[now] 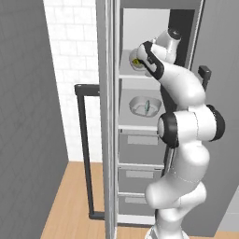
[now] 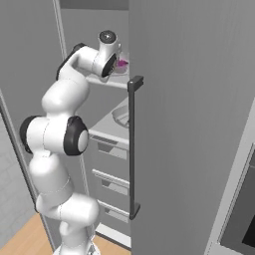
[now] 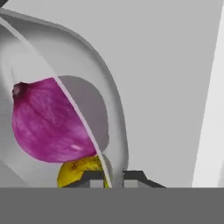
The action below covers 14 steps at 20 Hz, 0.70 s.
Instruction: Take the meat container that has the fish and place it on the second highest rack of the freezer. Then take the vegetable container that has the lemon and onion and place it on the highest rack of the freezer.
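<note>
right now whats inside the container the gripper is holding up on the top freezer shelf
Inside the vegetable container, gripped at its rim by the gripper: a purple onion and, beside it, a yellow lemon. The lemon is partly cut off at the hand view's bottom edge.

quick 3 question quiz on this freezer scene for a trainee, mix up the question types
1. True or false: the meat container with the fish sits one shelf below the vegetable container.
2. Multiple choice: the gripper is A) wide open above the drawers, B) shut on the vegetable container's rim, C) holding the fish.
3. Fill in: in the hand view, the yellow lemon lies next to the purple ____.

Key: 1 true. 2 B. 3 onion.
</note>
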Motion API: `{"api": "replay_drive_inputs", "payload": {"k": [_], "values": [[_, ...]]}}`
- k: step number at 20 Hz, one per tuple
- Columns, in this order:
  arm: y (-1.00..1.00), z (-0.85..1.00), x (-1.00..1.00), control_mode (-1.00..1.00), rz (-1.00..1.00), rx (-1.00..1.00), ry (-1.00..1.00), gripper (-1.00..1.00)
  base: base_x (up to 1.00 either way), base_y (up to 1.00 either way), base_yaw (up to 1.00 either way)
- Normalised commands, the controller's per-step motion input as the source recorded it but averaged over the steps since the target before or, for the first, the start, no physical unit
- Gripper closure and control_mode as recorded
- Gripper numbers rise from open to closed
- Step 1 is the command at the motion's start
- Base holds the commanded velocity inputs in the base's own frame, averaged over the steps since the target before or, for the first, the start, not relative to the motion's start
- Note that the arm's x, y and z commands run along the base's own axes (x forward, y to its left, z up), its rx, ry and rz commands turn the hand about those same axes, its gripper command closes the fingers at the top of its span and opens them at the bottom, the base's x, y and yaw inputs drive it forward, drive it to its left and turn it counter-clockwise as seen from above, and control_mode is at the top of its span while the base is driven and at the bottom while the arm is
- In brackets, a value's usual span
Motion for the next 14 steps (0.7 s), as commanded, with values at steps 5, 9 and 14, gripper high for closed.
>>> {"api": "replay_drive_inputs", "payload": {"k": [5,9,14], "values": [[-0.05,-0.22,0.39,-1.00,0.00,0.00,0.16,1.00,0.00,0.00,0.00],[-0.01,-0.18,0.03,-1.00,0.00,0.00,0.13,-1.00,0.00,0.00,0.00],[-0.01,0.00,-0.04,-1.00,-0.01,0.00,-0.03,-1.00,0.00,0.00,0.00]]}}
